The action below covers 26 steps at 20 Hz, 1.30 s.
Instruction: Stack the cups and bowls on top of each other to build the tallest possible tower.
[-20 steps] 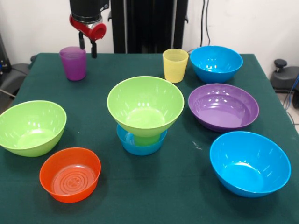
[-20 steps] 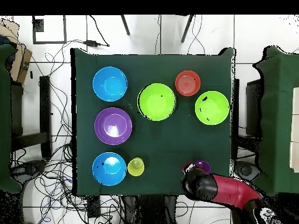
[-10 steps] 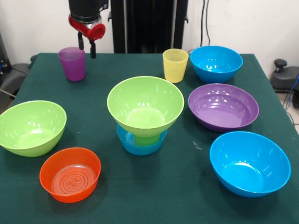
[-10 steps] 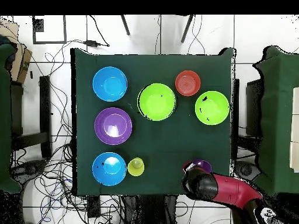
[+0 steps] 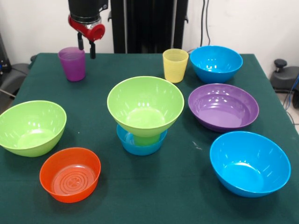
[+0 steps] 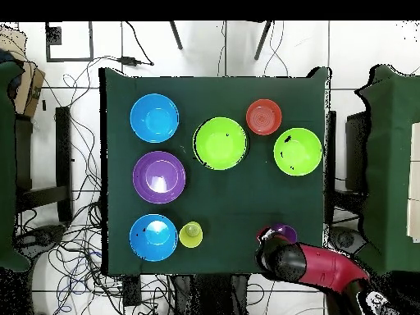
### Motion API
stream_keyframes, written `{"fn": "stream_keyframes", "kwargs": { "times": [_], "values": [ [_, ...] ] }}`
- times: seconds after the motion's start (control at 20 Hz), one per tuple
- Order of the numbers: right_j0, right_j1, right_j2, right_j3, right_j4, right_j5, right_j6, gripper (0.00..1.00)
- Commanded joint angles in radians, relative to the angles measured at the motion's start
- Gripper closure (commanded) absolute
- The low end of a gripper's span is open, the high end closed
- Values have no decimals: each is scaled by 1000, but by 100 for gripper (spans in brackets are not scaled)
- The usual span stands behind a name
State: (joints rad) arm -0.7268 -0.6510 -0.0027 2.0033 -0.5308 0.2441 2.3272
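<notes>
The tower stands mid-table: a small blue bowl (image 5: 138, 145), a green cup (image 5: 146, 139) in it, and a lime green bowl (image 5: 145, 105) on top; from overhead only the green bowl (image 6: 220, 143) shows. The purple cup (image 5: 72, 63) stands upright at the far left, at the lower right in the overhead view (image 6: 285, 233). My gripper (image 5: 87, 46) hangs at the cup's right rim, fingers apart and empty; one finger is over the rim, the other just outside. The yellow cup (image 5: 175, 65) stands far centre.
Loose bowls ring the tower: lime green (image 5: 31, 127) and small orange (image 5: 70, 174) at the left, blue (image 5: 216, 63) at the far right, wide purple (image 5: 223, 107) and blue (image 5: 249, 163) at the right. The arm (image 6: 316, 267) reaches in over the table's edge.
The gripper and the purple cup have both shifted very slightly to the left in the front view, then stayed still. Nothing else has moved.
</notes>
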Motion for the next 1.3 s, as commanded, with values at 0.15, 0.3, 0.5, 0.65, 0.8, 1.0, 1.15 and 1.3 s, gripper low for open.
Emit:
{"fn": "stream_keyframes", "kwargs": {
  "times": [0.15,0.3,0.5,0.65,0.8,1.0,1.15,1.3],
  "values": [
    [21,107,106,-174,-62,-55,-51,0],
    [17,123,108,-190,-77,-60,-60,0],
    [8,141,119,-208,-95,-50,-82,0],
    [-3,150,134,-216,-102,-24,-106,0],
    [-10,166,149,-238,-116,18,-145,0],
    [-10,185,165,-270,-136,67,-181,0],
    [-13,209,174,-288,-145,79,-180,0],
    [-7,228,177,-299,-150,74,-166,0]
  ]
}}
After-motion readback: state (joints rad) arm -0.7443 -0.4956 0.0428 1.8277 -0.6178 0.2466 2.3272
